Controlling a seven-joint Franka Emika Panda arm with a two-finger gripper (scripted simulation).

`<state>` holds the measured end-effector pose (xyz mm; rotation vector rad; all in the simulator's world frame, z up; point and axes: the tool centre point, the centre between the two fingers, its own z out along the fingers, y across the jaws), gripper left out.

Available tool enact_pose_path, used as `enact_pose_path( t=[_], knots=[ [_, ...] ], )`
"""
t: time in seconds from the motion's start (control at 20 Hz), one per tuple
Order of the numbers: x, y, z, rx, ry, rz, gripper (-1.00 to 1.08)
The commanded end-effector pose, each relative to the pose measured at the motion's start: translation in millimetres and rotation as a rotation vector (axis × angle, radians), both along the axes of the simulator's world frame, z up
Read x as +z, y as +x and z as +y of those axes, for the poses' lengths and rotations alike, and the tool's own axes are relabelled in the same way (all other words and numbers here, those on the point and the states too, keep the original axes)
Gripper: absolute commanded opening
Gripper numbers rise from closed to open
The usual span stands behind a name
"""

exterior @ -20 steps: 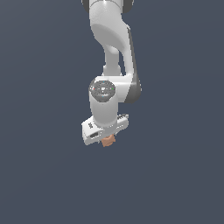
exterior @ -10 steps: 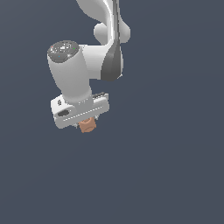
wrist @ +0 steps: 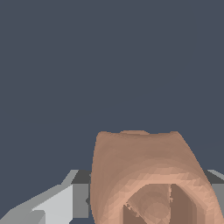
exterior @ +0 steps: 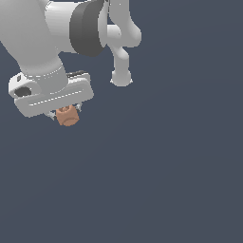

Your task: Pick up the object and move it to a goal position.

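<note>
The object (exterior: 67,116) is a small orange-brown blocky piece. It hangs under the white hand of my arm at the exterior view's upper left. My gripper (exterior: 65,113) is shut on it, with the fingers mostly hidden behind the hand and the piece. In the wrist view the object (wrist: 146,175) sits close up in the lower part of the frame, its round ring-like knob facing the camera. Grey fingers (wrist: 72,194) press against its sides. The piece is held in the air against a plain dark background.
The white arm's links (exterior: 121,38) run across the top of the exterior view. All else in both views is a uniform dark grey-blue background with no surface edge or other object in sight.
The arm has swung toward the exterior view's left and closer to the camera, carrying the object. The gripper stays shut on it.
</note>
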<state>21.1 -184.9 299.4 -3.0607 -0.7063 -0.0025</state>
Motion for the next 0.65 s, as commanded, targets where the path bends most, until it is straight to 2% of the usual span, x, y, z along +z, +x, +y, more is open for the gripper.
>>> enact_pose_path(
  t=[0.0, 0.3, 0.6],
  knots=[
    [18.1, -3.8, -15.6, 0.001, 0.000, 0.001, -1.00],
    [43.6, -7.5, -38.9, 0.001, -0.001, 0.001, -1.00],
    [50.8, -8.0, -45.7, 0.001, -0.001, 0.001, -1.00]
  ],
)
